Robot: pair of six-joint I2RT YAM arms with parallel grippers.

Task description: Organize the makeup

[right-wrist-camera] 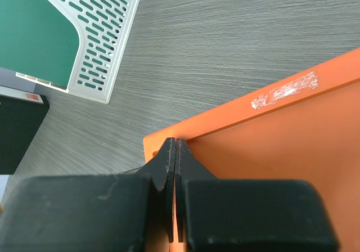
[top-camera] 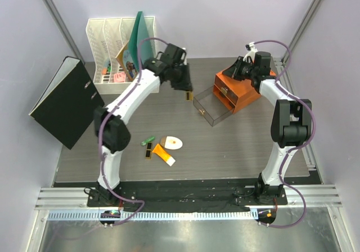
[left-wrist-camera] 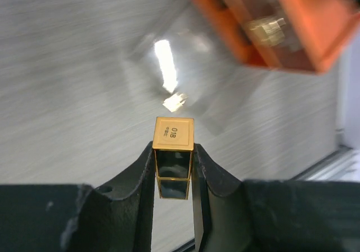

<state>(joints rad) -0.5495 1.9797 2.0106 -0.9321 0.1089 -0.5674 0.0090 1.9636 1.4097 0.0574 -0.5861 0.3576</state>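
Left gripper [left-wrist-camera: 174, 151]: jaws are closed partway on the held lipstick [left-wrist-camera: 174, 134], a square-section black case with gold edges. Its flat gold end cap bears a small printed label. In the top view the left gripper [top-camera: 187, 91] is raised above the grey wood-grain table [top-camera: 253, 145], just beside the clear plastic drawer [top-camera: 209, 107]. The drawer is pulled out of the orange drawer box [top-camera: 242, 94].

Right gripper [right-wrist-camera: 174, 145]: the black fingers are pressed fully together with nothing between them, at the edge of the box's smooth orange top [right-wrist-camera: 281, 151]. Contact cannot be confirmed.

Lying loose near the table's middle are a slim green tube [top-camera: 147, 140], a second lipstick [top-camera: 148, 152], an orange white-capped tube [top-camera: 163, 155] and a white oval compact [top-camera: 171, 143], all close together.

A white perforated file rack [top-camera: 109, 44] and a matte black binder [top-camera: 64, 103] are noted at the far left.
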